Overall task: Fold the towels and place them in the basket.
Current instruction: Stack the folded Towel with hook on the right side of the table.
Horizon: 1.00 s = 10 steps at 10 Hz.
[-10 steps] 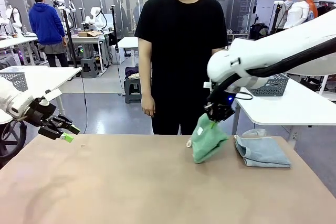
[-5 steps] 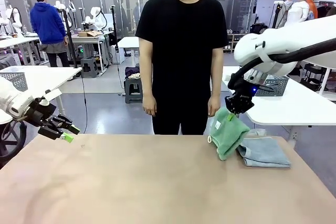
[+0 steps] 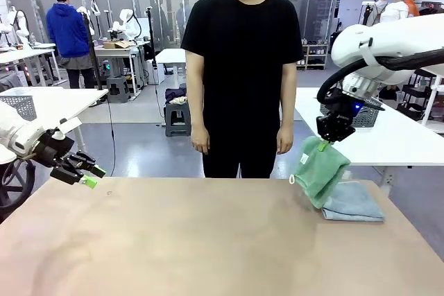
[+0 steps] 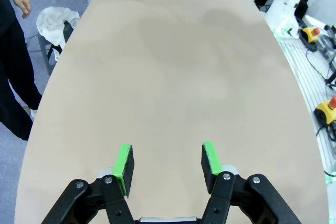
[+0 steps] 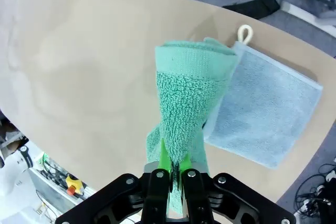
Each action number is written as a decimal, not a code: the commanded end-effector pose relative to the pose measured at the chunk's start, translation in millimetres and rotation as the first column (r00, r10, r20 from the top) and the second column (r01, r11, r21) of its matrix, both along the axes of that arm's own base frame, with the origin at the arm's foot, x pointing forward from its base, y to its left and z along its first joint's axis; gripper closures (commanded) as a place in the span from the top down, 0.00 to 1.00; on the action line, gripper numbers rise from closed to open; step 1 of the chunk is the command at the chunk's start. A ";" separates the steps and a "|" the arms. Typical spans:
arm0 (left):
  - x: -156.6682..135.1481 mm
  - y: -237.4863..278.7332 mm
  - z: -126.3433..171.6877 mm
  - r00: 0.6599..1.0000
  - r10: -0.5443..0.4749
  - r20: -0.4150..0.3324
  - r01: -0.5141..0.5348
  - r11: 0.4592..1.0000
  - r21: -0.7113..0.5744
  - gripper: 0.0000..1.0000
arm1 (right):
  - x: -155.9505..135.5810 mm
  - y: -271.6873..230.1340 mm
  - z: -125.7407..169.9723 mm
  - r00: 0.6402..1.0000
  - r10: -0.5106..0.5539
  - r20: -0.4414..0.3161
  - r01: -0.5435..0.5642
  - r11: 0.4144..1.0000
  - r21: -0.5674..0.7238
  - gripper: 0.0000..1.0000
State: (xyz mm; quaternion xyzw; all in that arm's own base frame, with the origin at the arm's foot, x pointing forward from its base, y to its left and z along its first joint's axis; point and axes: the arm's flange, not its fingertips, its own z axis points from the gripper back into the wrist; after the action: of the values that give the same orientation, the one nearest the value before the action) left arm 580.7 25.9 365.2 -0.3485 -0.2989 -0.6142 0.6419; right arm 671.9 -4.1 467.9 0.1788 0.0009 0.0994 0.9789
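Across the tan tabletop (image 3: pixel 173 240), the right tool (image 3: pixel 323 146) pinches the mint towel (image 3: pixel 319 171) above the blue-grey towel (image 3: pixel 354 202) at the right edge; a thin pinch could slip. Left tool (image 3: pixel 89 177) waits unclenched, empty.

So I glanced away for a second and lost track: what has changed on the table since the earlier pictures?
The right gripper, still shut on the mint green towel, has carried it to the robot's right and upward, from the table's middle-right to above the folded blue-grey towel. Unchanged: the blue-grey towel lies flat in the same spot, the left gripper hovers open at the table's left edge, and the person stands at the far side.
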 end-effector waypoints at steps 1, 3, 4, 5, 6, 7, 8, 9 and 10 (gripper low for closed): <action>-0.8 0.0 0.4 1.000 -0.012 0.007 0.012 1.000 -0.006 0.66 | 11.0 -14.2 -7.8 0.997 -0.068 -0.025 0.070 0.996 0.058 0.06; -0.8 0.0 0.4 1.000 -0.012 0.007 0.012 1.000 -0.006 0.66 | 16.0 -24.0 -17.9 0.995 -0.096 -0.015 0.096 0.994 0.052 0.06; -0.8 0.0 0.4 1.000 -0.012 0.007 0.012 1.000 -0.006 0.66 | 3.8 -23.3 -12.8 0.999 -0.050 -0.019 0.051 0.998 0.037 0.06; -0.8 0.0 0.4 1.000 -0.012 0.007 0.012 1.000 -0.006 0.66 | 3.8 -23.3 -12.8 0.999 -0.050 -0.019 0.051 0.998 0.037 0.06; -0.8 0.0 0.4 1.000 -0.012 0.007 0.012 1.000 -0.006 0.66 | 3.8 -23.3 -12.8 0.999 -0.050 -0.019 0.051 0.998 0.037 0.06; -0.8 0.0 0.4 1.000 -0.012 0.007 0.012 1.000 -0.006 0.66 | 3.8 -23.3 -12.8 0.999 -0.050 -0.019 0.051 0.998 0.037 0.06; -0.8 0.0 0.4 1.000 -0.012 0.007 0.012 1.000 -0.006 0.66 | 3.8 -23.3 -12.8 0.999 -0.050 -0.019 0.051 0.998 0.037 0.06; -0.8 0.0 0.4 1.000 -0.012 0.007 0.012 1.000 -0.006 0.66 | 6.3 -24.8 -16.3 0.998 -0.055 -0.020 0.056 0.997 0.043 0.06; -0.8 0.0 0.4 1.000 -0.012 0.007 0.012 1.000 -0.006 0.66 | 10.7 -40.9 -16.6 0.997 -0.015 -0.081 0.022 0.996 0.088 0.06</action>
State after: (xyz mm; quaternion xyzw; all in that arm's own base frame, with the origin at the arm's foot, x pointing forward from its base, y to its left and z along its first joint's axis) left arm 580.7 25.9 365.2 -0.3485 -0.2989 -0.6142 0.6418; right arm 676.4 -32.7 450.1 0.2050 0.0139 0.0715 0.9761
